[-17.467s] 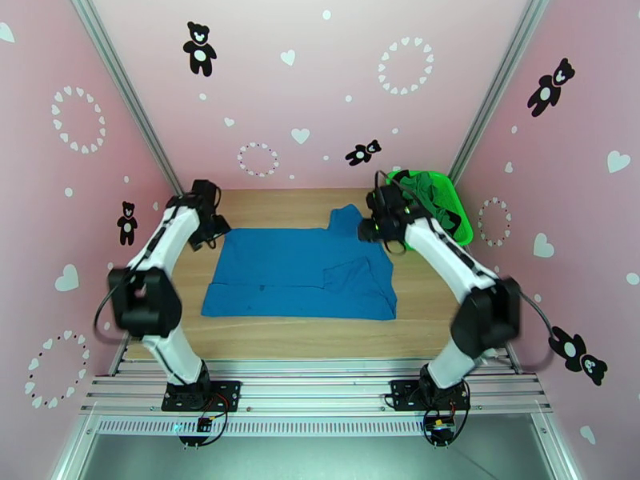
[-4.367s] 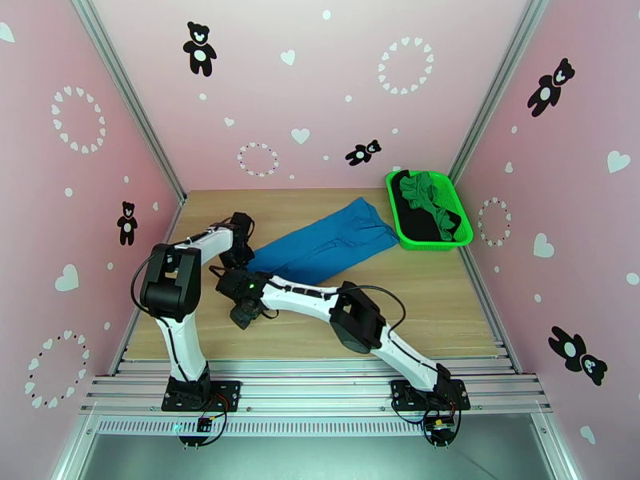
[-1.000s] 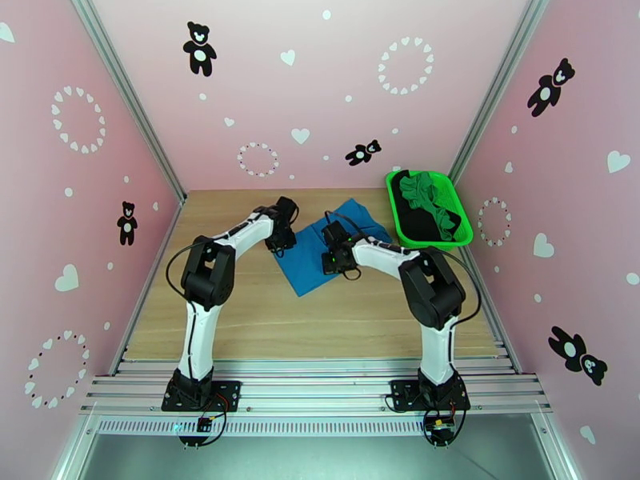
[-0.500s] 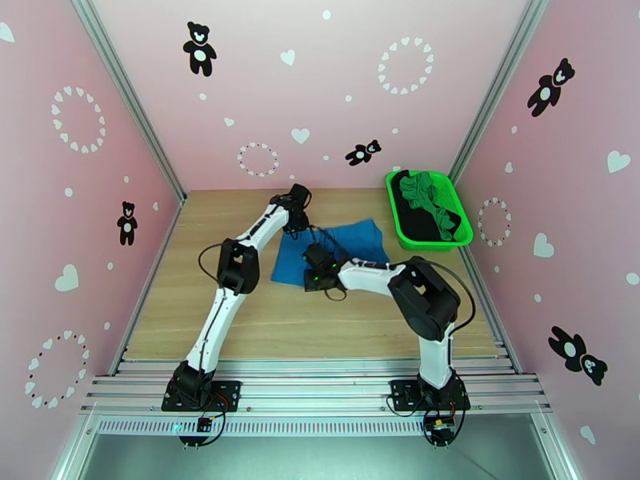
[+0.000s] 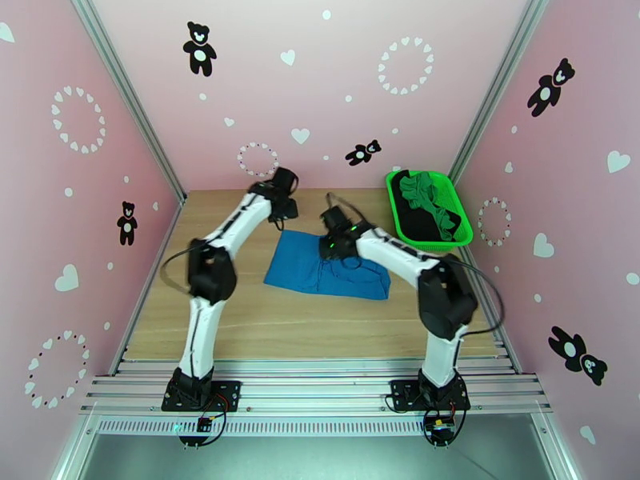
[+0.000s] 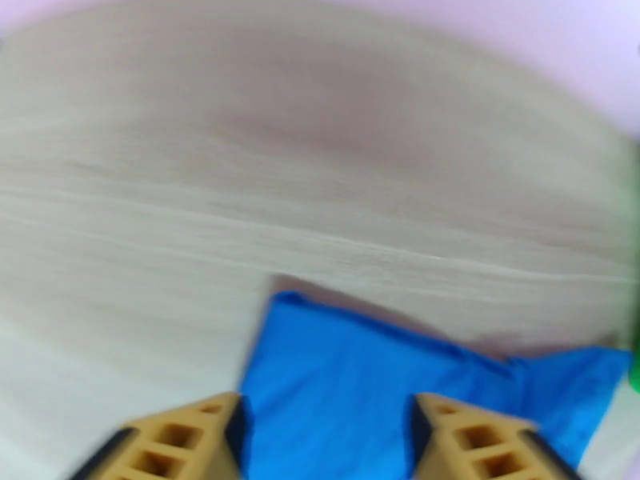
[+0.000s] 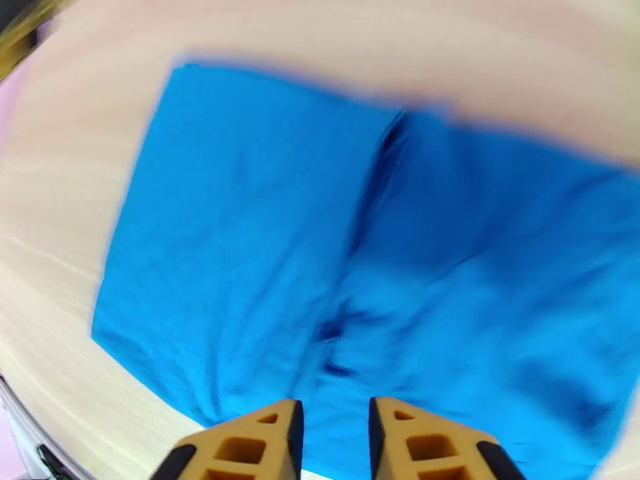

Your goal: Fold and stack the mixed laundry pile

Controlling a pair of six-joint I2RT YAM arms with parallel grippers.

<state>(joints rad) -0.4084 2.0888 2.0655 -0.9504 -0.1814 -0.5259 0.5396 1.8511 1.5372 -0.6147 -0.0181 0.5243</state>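
The blue T-shirt (image 5: 324,267) lies folded into a flat rectangle on the middle of the wooden table (image 5: 240,330); its surface shows in the right wrist view (image 7: 256,234) and its corner in the left wrist view (image 6: 344,370). My left gripper (image 5: 282,202) hovers behind the shirt's back left corner, its jaws wide open (image 6: 328,414). My right gripper (image 5: 334,243) hangs over the shirt's back edge, with a narrow gap between its fingers and nothing in it (image 7: 332,418). The green garment (image 5: 426,194) and the black garment (image 5: 412,222) lie in the basket.
The bright green mesh basket (image 5: 394,210) stands at the back right corner against the pink wall. Bare wood lies left of the shirt and in front of it. Both arms arch over the table's middle.
The blue shirt has been folded smaller and now lies flat. Both grippers have let go and lifted; the left one drew back towards the rear wall.
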